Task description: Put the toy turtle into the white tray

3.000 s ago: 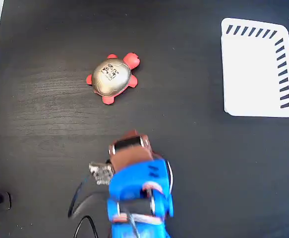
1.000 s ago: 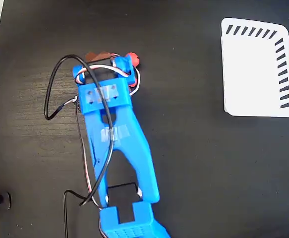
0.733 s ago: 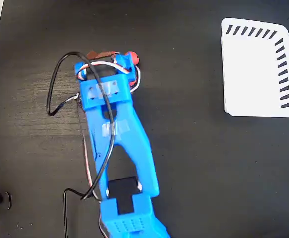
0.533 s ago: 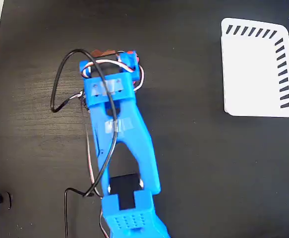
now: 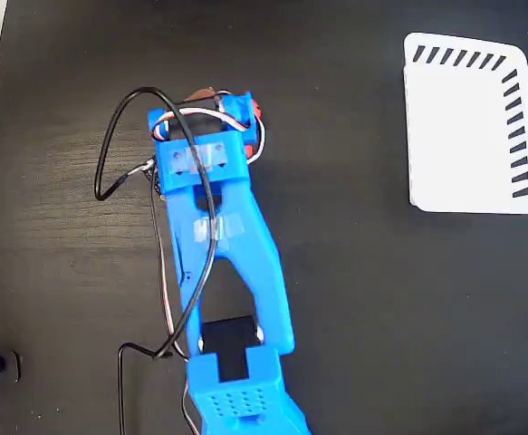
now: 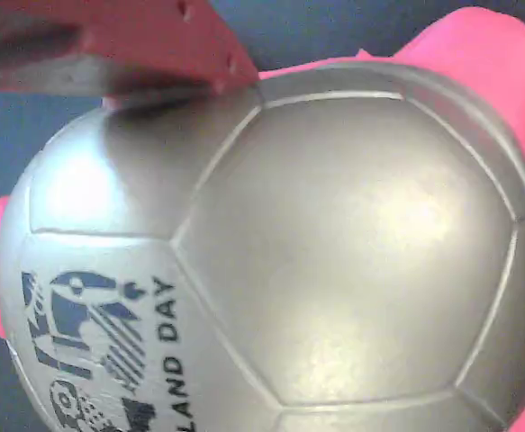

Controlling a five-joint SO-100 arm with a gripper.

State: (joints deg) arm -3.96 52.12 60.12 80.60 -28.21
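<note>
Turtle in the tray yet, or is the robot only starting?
Only starting. Done: the arm is right over the turtle, whose shell fills the wrist view, with one finger against it. In hand: the grab, though I cannot tell if it is gripped. Left: carrying it across to the white tray, which holds nothing.

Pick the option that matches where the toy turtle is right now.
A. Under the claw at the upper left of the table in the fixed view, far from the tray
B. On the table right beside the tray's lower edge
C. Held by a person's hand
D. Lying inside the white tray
A: the toy turtle fills the wrist view right below the claw, while the white tray lies bare at the upper right.
</note>
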